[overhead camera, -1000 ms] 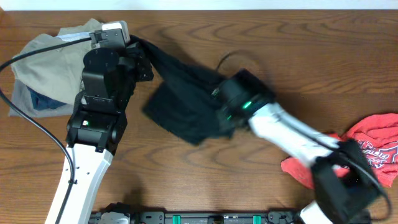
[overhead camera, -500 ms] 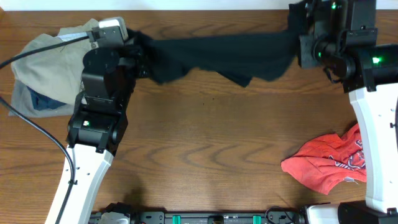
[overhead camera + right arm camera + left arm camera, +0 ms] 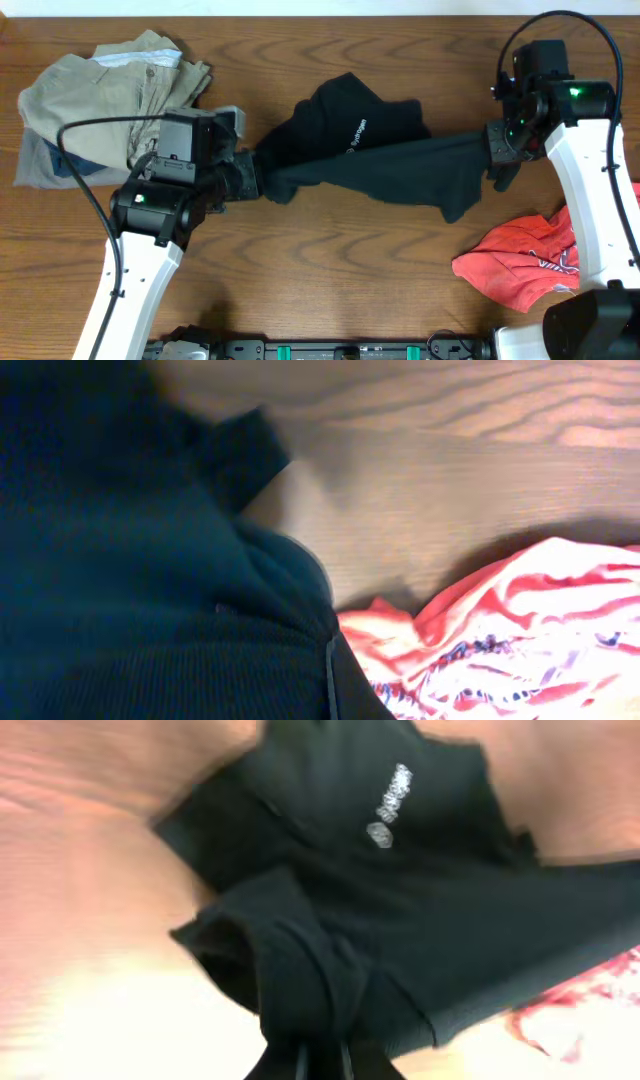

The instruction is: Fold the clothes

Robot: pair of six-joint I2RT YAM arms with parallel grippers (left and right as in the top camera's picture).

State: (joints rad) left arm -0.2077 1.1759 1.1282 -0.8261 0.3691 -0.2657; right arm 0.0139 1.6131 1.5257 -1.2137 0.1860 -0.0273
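Spanning the middle of the worktop, the black shirt is drawn out between the two claws. Its long axis runs left to right across the overhead view, rising slightly toward the right end.

Left claw: jaws together, clamped on a bunched end of the shirt. The left wrist view shows fabric gathered into the closed tips at the bottom edge.

Right claw: jaws together, clamped on the opposite end. Its wrist view is largely filled by dark ribbed cloth.

A lobe of the shirt bearing the small white logo bulges toward the far edge of the worktop, with the lettering running diagonally. A loose flap droops toward the near side, close to the right claw. Whether the stretched band touches the worktop cannot be told.

Red tee: crumpled at the near right, near the shirt's right end.

Khaki garment and blue garment: heaped together at the far left.
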